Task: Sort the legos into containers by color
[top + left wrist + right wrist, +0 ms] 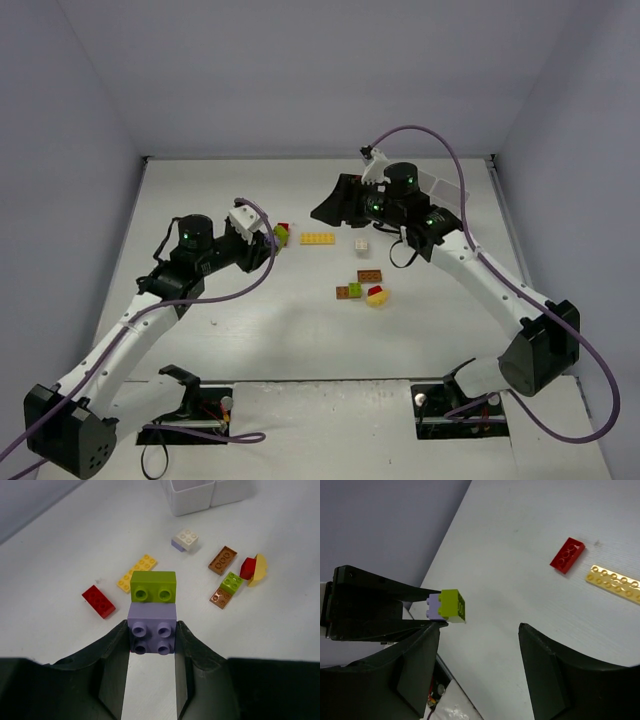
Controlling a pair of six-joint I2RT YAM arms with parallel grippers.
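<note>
My left gripper (151,625) is shut on a lavender brick (151,630) that has a lime green brick (153,586) stuck to its far side; the pair hangs above the table (281,236). My right gripper (480,627) stands open, facing that pair (451,605) from a short way off, with nothing between its fingers. Loose legos lie below: a red brick (99,601), a yellow plate (137,572), a white brick on lavender (185,539), a brown plate (223,560), lime on brown (227,587), and red beside yellow (252,569). The white containers (192,497) show at the top of the left wrist view.
The right arm (470,265) reaches across the back right of the table and covers the containers in the top view. Grey walls close the table on three sides. The loose bricks cluster mid-table (365,285).
</note>
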